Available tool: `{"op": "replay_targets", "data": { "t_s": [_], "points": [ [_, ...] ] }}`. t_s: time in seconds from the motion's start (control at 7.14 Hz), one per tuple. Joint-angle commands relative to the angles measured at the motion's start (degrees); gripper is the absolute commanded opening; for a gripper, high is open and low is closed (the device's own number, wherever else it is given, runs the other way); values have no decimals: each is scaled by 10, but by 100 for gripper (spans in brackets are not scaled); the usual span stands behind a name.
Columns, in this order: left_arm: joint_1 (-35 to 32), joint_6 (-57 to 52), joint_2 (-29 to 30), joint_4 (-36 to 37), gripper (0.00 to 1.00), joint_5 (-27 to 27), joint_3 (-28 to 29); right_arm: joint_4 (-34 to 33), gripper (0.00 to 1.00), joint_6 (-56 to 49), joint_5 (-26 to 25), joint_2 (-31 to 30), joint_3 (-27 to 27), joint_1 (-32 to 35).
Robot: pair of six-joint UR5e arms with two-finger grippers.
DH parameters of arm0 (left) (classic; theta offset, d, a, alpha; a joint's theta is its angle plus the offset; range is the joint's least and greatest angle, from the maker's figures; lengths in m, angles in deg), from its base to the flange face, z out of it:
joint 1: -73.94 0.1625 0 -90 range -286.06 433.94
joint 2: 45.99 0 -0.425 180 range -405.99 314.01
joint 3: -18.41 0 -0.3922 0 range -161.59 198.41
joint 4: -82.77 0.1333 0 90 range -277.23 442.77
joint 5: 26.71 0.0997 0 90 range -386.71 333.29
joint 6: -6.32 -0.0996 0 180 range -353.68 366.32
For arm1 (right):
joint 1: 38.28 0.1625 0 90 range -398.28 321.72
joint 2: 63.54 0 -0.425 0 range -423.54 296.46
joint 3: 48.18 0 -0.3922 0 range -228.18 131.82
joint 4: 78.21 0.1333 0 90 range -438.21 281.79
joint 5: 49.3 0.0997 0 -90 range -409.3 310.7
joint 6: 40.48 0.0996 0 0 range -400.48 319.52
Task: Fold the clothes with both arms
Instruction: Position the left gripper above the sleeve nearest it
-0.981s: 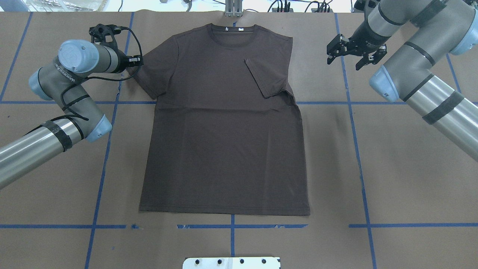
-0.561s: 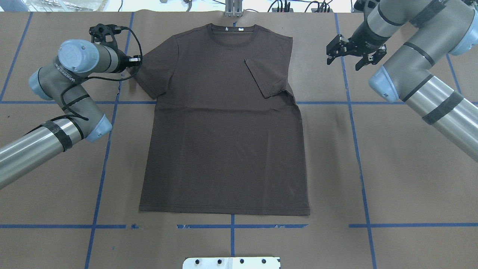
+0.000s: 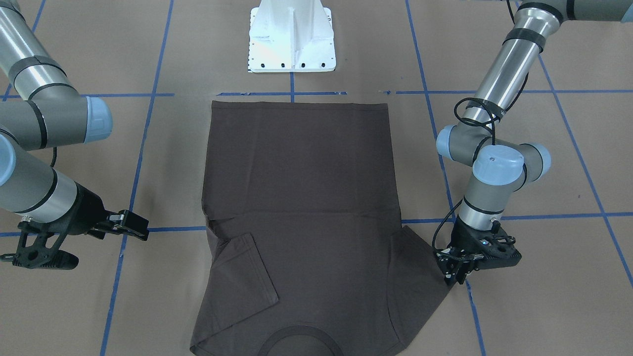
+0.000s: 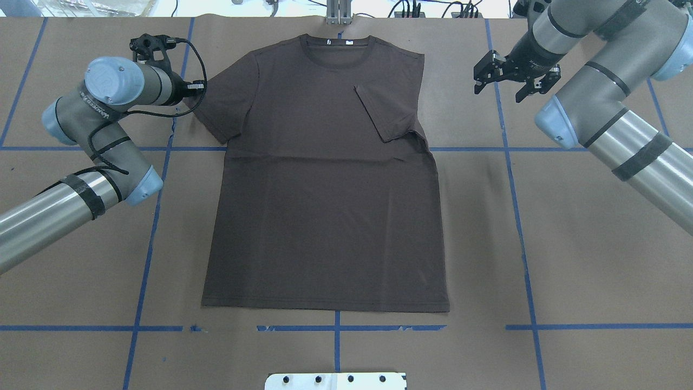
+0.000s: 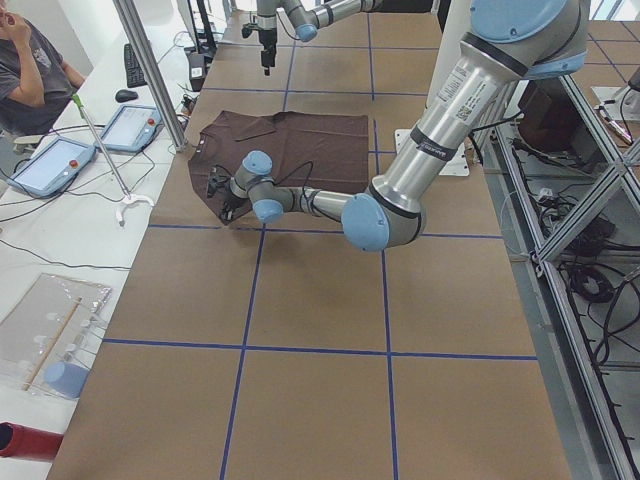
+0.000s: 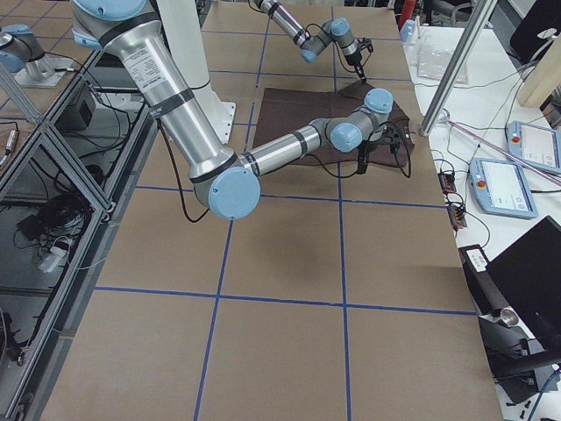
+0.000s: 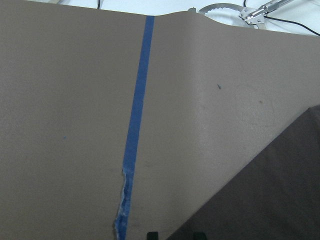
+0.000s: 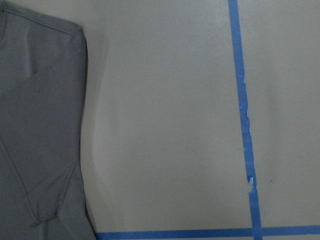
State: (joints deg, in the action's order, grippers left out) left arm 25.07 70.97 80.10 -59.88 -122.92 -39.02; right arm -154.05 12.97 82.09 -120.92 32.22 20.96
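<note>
Brown paper (image 4: 568, 260) crossed by blue tape lines (image 4: 514, 189) covers the table. Over it the right gripper (image 4: 499, 89) has stayed still in the last second, its fingers spread wide and carrying nothing. It's standing clear of the right sleeve (image 4: 387, 111), which lies turned in over the chest, so that side's sleeve fold looks done. Across the way the left gripper (image 3: 455, 273) hasn't budged. It sits low at the outer edge of the left sleeve (image 4: 222, 108), and its wrist camera shows two fingertips (image 7: 151, 235) closing together with the sleeve's edge running in toward the gap. Nearly shut, then, though whether it's clamped on cloth I can't tell. The matching fold should be the next job, and it hasn't begun, since that sleeve is still spread flat on the paper. Moving outward, the T-shirt (image 4: 325, 216) lies flat between the two arms. Its collar (image 4: 337, 51) is at the far edge and its hem is toward the white pedestal base (image 4: 335, 382). The left gripper is right at the shirt's edge, though whether it's actually touching I can't tell. The right gripper is well clear, with bare paper between it and the shoulder.
</note>
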Motion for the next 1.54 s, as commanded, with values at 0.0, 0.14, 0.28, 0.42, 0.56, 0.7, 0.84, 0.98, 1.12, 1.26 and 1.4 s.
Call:
{"op": "replay_targets", "data": {
  "t_s": [0.0,0.14,0.28,0.42,0.56,0.7,0.84,0.98,1.12,1.26,1.4],
  "points": [
    [0,-4,-3,2,0,-6,-8,0,100,0,0,0,-1,0],
    [0,-12,-7,3,97,-5,-8,0,100,0,0,0,0,0],
    [-2,-17,-8,13,100,-5,-10,0,100,1,0,0,0,0],
    [-3,-17,-8,49,100,-4,-27,0,100,0,0,0,0,0],
    [-3,-16,-9,57,100,-5,-32,0,100,0,0,0,0,0],
    [-3,-13,-15,57,100,-5,-32,0,100,0,0,-1,0,0],
    [-3,-8,-15,57,100,-4,-32,0,100,1,0,-1,0,0],
    [-2,-7,-15,55,100,-4,-32,0,100,0,0,0,0,-1],
    [0,2,-15,55,100,-4,-32,0,100,1,0,0,0,0],
    [1,8,-15,54,100,-4,-32,0,100,0,0,0,0,-1],
    [1,8,-15,54,98,-4,-32,0,100,0,0,-1,0,0]
  ]
}}
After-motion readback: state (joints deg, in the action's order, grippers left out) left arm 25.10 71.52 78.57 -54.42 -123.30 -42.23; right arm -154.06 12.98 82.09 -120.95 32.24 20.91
